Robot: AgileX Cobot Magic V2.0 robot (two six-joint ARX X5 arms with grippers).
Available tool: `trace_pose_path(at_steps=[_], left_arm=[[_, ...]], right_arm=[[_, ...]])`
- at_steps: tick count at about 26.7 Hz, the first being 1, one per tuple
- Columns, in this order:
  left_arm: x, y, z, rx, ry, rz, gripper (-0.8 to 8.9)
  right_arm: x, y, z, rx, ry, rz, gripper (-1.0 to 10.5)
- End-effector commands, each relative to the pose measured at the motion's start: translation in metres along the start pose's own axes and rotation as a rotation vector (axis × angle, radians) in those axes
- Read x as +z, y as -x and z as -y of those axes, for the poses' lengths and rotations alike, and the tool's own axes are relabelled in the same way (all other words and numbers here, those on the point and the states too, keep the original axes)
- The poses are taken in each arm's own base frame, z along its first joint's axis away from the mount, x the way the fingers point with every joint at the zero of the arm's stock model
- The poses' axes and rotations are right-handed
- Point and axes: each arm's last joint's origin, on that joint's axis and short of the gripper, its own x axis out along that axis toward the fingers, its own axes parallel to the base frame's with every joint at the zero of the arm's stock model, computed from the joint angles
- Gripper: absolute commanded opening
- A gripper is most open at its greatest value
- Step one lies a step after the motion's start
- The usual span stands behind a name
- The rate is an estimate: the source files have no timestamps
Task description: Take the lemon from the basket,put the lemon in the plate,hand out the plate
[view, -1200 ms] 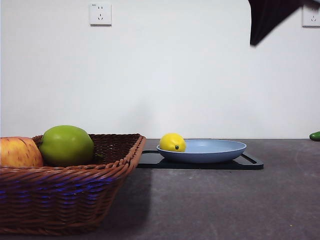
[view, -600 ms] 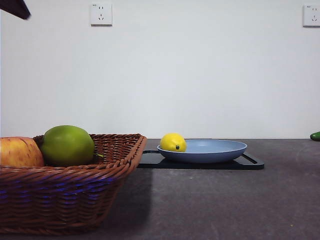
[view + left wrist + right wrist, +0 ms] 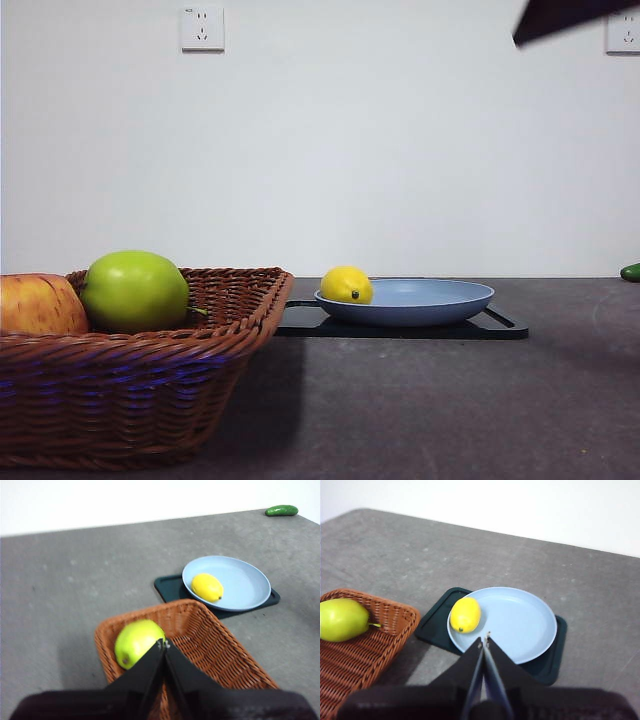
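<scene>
The yellow lemon lies in the light-blue plate, at its side nearest the basket; it also shows as lemon on plate and as lemon on plate. The wicker basket stands beside it with no lemon inside. My right gripper is shut and hovers high, short of the plate; a dark arm tip shows at the top right of the front view. My left gripper is shut and hangs high over the basket.
A green apple and a red-yellow apple lie in the basket. The plate rests on a flat black tray. A green vegetable lies at the far right of the table. White wall with sockets behind.
A dark arm tip has come back into the top right corner of the front view, and the tip at the top left half a second ago is gone. Lemon, plate and basket stay put.
</scene>
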Motion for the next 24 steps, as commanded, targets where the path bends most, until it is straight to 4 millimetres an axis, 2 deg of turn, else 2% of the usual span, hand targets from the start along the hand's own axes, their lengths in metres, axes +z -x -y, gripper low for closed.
trace_pose_path(at_steps=[1,4,20,24], left_arm=[[0.000,-0.001,0.000,-0.019,0.047,0.024,0.06],[0.002,-0.001,0.001,-0.022,0.045,0.045,0.06],[0.003,-0.001,0.001,-0.020,0.043,0.052,0.08],[0.000,0.018,-0.005,0.104,-0.161,0.101,0.08]], right_arm=[[-0.020,0.001,0.000,0.012,-0.050,0.042,0.0],[-0.028,0.001,0.002,-0.006,-0.055,0.034,0.0],[-0.028,0.001,0.003,-0.007,-0.055,0.034,0.0],[-0.028,0.001,0.003,-0.007,-0.055,0.034,0.0]])
